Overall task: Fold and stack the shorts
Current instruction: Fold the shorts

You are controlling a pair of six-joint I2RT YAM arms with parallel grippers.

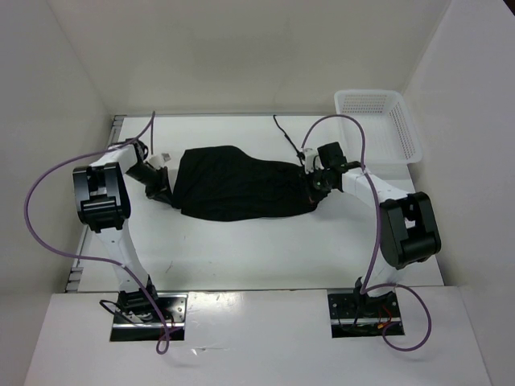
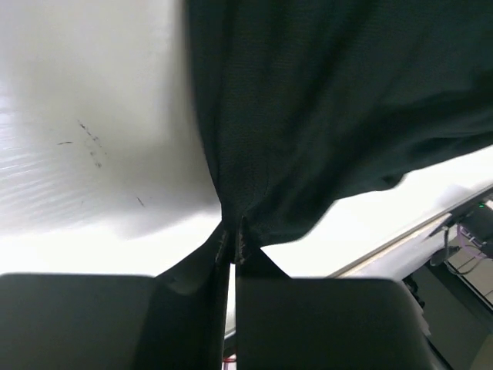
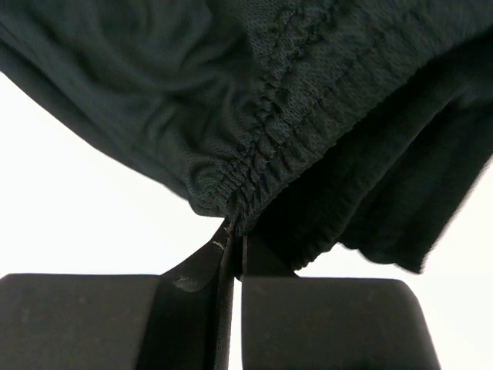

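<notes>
Looking down from the top cam, we've got the shorts [image 1: 241, 185] spread across the middle of the bench [image 1: 241, 257], long side running left to right, pinched at both ends. The left pincer [image 1: 169, 190] is clamped on the left edge of the fabric. On its wrist cam we see the two fingers [image 2: 202, 266] pressed together with barely a sliver between them and a bit of black cloth bunched right at the tips, the rest fanning away over the white surface. A few small dark scuffs [image 2: 88, 142] show on the bench just beside the cloth there. Same deal at the other end: the right pincer [image 1: 315, 188] is squeezed down on the gathered elastic waistband [image 3: 269, 146], which puckers right where the tips bite it, with looser folds hanging off to either side. We honestly can't tell from any view whether the two gripped ends are lifted off the bench or just resting on it. A thin black cord [image 1: 286, 133] trails from near the right end toward the back of the bench, and we can't say for sure if it's the drawstring. The white lattice basket [image 1: 406, 137] sits in the far right corner, well apart from the shorts.
</notes>
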